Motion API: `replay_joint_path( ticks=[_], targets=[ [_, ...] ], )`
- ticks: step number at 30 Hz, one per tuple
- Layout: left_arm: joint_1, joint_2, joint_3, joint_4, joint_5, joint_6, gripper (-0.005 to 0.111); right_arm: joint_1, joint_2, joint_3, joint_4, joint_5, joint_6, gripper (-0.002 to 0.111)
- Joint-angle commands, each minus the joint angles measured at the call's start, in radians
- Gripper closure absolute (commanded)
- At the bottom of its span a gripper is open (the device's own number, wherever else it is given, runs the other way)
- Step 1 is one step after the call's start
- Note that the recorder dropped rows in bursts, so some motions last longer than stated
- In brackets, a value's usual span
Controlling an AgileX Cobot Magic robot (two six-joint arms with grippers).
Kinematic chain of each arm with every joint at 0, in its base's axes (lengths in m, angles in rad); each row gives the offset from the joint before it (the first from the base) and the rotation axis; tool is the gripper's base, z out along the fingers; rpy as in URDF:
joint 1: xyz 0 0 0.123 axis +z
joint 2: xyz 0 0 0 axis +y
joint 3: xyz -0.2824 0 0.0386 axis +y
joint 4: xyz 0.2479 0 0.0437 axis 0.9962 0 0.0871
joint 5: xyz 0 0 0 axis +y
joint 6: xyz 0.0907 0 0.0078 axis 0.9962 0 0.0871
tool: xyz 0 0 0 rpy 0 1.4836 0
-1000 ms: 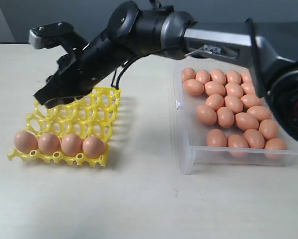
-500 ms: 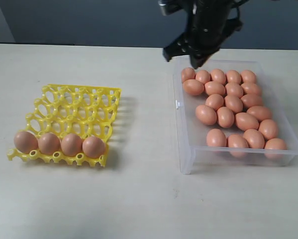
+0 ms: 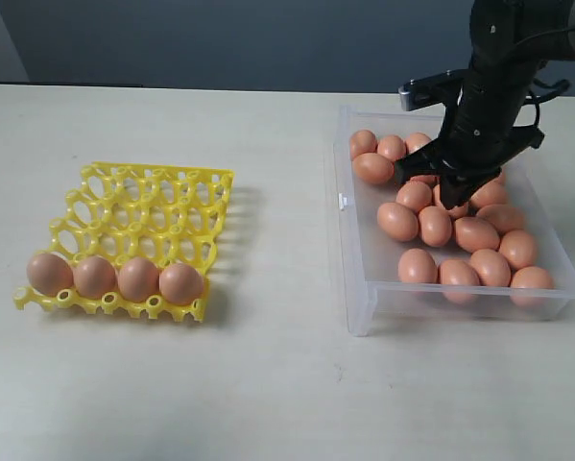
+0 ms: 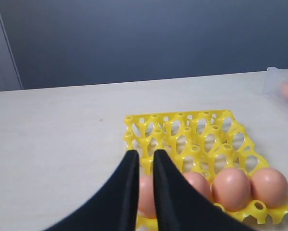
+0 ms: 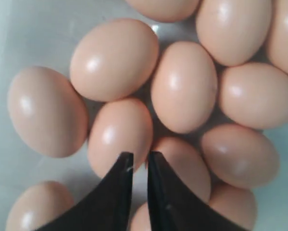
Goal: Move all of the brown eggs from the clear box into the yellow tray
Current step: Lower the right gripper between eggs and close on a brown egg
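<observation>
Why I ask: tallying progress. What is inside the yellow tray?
Four brown eggs sit in the yellow tray's near row; other cups are empty. Cup bottoms beneath the eggs are hidden.

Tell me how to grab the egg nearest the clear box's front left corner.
Come from straight above that egg, because the clear box walls block its sides. Pinch across its narrow middle: it lies on its side, with bare floor on its left to reach into.

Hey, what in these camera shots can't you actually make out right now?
- Exterior view: the right gripper covers some brown eggs in the clear box, so no exact count.
- Left wrist view: the left gripper partly hides eggs in the yellow tray; the picture edge cuts off the box.
</observation>
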Motion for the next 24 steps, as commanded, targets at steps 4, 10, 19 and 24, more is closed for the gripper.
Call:
replay_joint_path(
  ticks=[4,10,19,24],
  targets=[
    [-0.002,0.006,0.005,0.002,-0.006,-0.001,0.095,-0.005,0.018,0.025,0.055,-0.088,-0.032,0.067],
    [-0.002,0.006,0.005,0.002,-0.006,-0.001,0.095,-0.005,0.062,0.025,0.053,-0.105,-0.032,0.063],
    [-0.002,0.006,0.005,0.002,-0.006,-0.001,0.095,-0.005,0.132,0.025,0.053,-0.090,-0.030,0.063],
    [-0.002,0.006,0.005,0.002,-0.006,-0.001,0.095,-0.005,0.164,0.025,0.053,-0.042,-0.028,0.063]
  ],
)
